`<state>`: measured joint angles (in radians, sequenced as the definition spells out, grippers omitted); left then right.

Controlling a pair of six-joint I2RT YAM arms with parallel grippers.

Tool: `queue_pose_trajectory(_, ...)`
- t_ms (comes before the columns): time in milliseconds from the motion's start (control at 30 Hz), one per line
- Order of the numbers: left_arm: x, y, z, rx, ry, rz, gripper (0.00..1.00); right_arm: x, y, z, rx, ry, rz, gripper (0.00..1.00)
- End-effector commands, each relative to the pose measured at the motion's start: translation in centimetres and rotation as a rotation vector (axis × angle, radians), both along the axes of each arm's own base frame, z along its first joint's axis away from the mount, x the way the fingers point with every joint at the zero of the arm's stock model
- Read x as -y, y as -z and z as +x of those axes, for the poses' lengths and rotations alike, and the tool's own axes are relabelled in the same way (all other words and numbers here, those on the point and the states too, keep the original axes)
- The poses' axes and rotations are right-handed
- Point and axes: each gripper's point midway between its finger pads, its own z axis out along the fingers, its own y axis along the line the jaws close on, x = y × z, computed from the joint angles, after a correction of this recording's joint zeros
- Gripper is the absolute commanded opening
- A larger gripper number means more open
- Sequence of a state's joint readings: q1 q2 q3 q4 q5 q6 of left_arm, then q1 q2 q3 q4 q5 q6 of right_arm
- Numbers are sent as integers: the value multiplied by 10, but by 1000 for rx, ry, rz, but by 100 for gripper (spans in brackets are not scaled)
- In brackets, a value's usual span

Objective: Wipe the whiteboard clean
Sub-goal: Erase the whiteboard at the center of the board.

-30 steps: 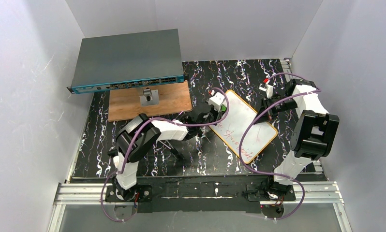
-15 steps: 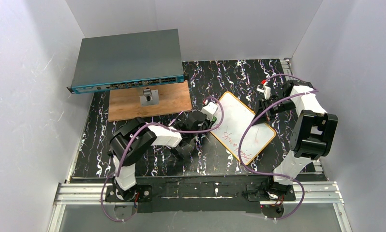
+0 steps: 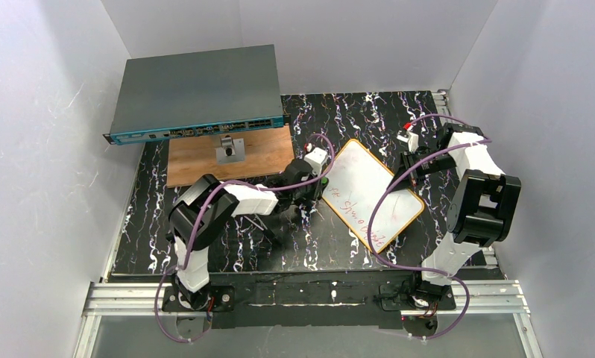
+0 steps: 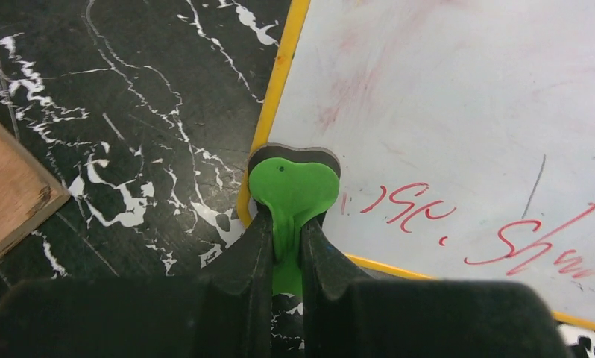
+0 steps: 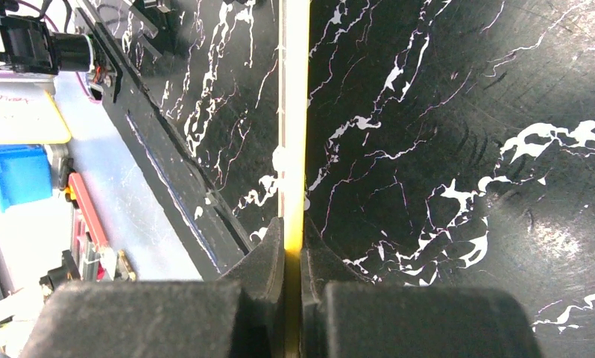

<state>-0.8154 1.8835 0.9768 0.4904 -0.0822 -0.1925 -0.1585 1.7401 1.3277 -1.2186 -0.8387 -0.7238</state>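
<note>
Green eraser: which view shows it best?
Left wrist: the green eraser sits mid-frame, pinched by the left gripper at the whiteboard edge. Top external shows only a green speck; right wrist doesn't show it.

eraser (image 4: 293, 190): stem hidden inside left hand (image 4: 288, 230)
whiteboard (image 4: 458, 112): cut off ahead and right of that hand
red writing (image 4: 503, 242): partly legible
right hand (image 5: 293, 250): whiteboard face hidden, edge-on

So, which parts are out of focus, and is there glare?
Left wrist view: the left pincer, shut on the green eraser, is blurred; the red writing on the yellow-framed whiteboard is sharp. Right wrist view: the right pincer, on the whiteboard's edge, is blurred, and a glare patch lies on the black marbled table. Top view: even light.
</note>
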Motion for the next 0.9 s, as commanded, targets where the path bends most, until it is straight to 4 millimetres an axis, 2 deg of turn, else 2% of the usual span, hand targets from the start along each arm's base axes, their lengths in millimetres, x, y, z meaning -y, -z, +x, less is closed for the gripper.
queue_pose_trajectory(0,27,5,-30,-109,208,-116,0,0,-2,-7,1,-32,-30,1)
queue_pose_trajectory(200,56,1,-68,-142,314,-213,0,-3,-2,-7,-1,-33,-20,1)
queue_pose_trajectory(300,67,-6,-74,-147,311,-254,0,-3,-1,-7,-5,-34,-20,1)
queue_pose_trajectory(367,67,-14,-66,-123,272,-269,0,-3,-1,-8,-5,-34,-22,1)
queue_pose_trajectory(400,61,-16,-56,-96,222,-247,0,-3,-1,-8,-2,-33,-22,1)
queue_pose_trajectory(467,37,-19,-32,-67,88,-166,0,-2,0,-8,0,-30,-26,1)
queue_pose_trajectory(533,4,-24,-3,-36,-82,-67,0,-2,0,-8,1,-27,-29,1)
queue_pose_trajectory(600,-20,-31,15,-18,-164,6,0,-2,0,-7,3,-26,-29,1)
queue_pose_trajectory(667,-36,-36,27,-9,-210,76,0,-2,0,-6,4,-25,-32,1)
queue_pose_trajectory(733,-42,-38,33,-27,-218,102,0,-2,0,-6,8,-23,-32,1)
queue_pose_trajectory(867,-26,-38,29,-64,-134,57,0,-2,0,-6,6,-22,-32,1)
